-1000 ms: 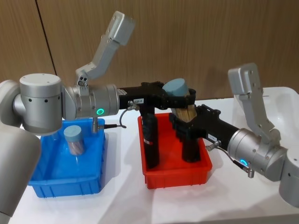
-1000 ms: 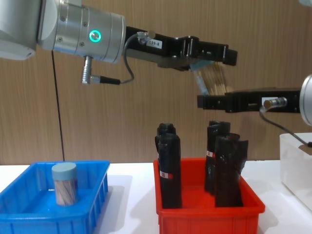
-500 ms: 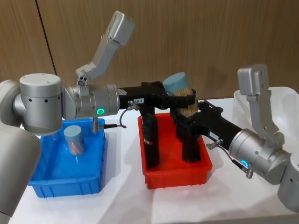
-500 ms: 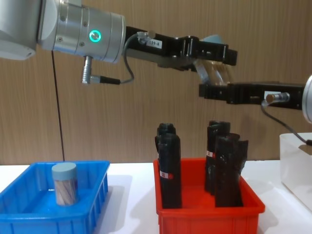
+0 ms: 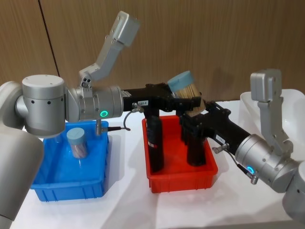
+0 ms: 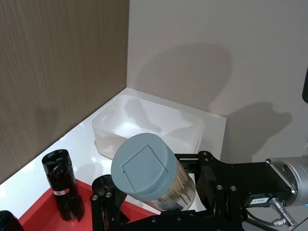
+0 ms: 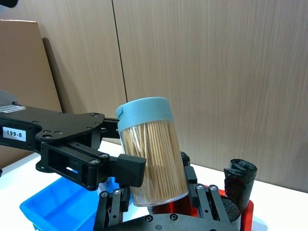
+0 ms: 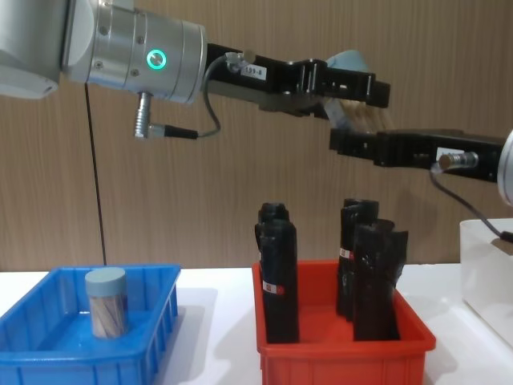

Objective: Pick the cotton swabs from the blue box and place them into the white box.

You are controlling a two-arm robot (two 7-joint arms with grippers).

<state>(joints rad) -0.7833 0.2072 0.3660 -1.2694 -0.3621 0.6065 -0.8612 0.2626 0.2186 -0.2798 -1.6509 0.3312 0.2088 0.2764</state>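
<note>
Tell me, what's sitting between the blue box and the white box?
In the head view, a red bin holding tall black cylinders sits between the blue box and the white box.

One clear, grey-blue-lidded cotton swabs jar hangs tilted in the air, lid uppermost. A second jar stands apparently upright in the blue box; the white box sits far right.

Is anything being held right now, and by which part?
A cotton swabs jar: the right gripper clamps its lower end in its jaws; the left gripper, jaws open, flanks its middle.
</note>
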